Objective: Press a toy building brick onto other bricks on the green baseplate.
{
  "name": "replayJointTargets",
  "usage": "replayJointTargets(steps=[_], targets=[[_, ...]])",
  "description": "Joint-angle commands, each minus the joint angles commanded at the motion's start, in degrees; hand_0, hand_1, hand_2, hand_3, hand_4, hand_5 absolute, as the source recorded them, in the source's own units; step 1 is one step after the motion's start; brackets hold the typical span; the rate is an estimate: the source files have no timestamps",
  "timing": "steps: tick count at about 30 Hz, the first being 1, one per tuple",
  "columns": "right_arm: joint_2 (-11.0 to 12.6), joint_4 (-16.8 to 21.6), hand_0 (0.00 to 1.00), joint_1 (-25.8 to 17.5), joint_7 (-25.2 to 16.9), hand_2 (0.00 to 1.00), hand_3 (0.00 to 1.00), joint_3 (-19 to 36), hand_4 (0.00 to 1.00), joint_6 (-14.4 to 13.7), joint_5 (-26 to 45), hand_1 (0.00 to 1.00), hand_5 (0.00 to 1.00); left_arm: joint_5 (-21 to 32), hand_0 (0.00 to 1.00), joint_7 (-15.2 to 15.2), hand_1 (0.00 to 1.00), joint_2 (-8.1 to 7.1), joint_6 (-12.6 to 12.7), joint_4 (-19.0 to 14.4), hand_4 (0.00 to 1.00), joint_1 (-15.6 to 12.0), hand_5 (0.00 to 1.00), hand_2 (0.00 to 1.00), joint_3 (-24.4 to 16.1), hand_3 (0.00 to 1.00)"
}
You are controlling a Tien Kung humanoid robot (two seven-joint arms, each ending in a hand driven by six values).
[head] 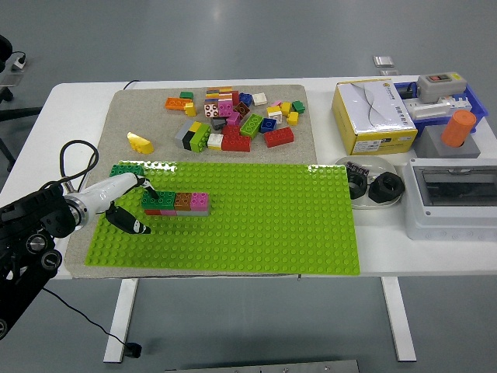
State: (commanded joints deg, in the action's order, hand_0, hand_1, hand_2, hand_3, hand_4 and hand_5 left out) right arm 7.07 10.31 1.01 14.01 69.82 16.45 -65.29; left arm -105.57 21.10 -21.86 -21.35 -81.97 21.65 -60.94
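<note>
The green baseplate (256, 225) lies on a grey mat at the table's front. A short row of stacked bricks (175, 203) stands on its left part, with green, brown and pink tops. My left hand (130, 206) comes in from the left edge, just left of the row. Its fingers are spread and hold nothing. One black finger (138, 183) points at the row's green end, and the black thumb (128, 224) lies on the plate below it. A dark green brick (126, 169) lies loose at the plate's back left corner. The right hand is out of view.
Several loose bricks (233, 116) lie in a pile on the mat (116, 116) behind the plate, and a yellow brick (140, 143) lies apart at the left. A yellow box (373, 116), a tray of black parts (373, 186) and a grey box (454, 194) stand at the right.
</note>
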Motion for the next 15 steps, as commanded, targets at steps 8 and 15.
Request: replayJointTargets(steps=[8,15], targets=[[-0.06,0.0,0.685,-0.04,-0.02,0.665,0.893,0.0,0.615,0.03,0.0,0.67,0.998,-0.54,0.993,-0.56,0.968,0.75,0.48,0.94,0.92,-0.32,0.097,0.978,-0.14,0.651],[-0.06,0.0,0.688,-0.08,-0.05,0.665,0.893,-0.07,0.616,0.05,-0.05,0.67,0.998,-0.65,0.995,-0.64,0.968,1.12,0.53,1.42,0.914,-0.68,0.103,0.977,-0.04,0.645]])
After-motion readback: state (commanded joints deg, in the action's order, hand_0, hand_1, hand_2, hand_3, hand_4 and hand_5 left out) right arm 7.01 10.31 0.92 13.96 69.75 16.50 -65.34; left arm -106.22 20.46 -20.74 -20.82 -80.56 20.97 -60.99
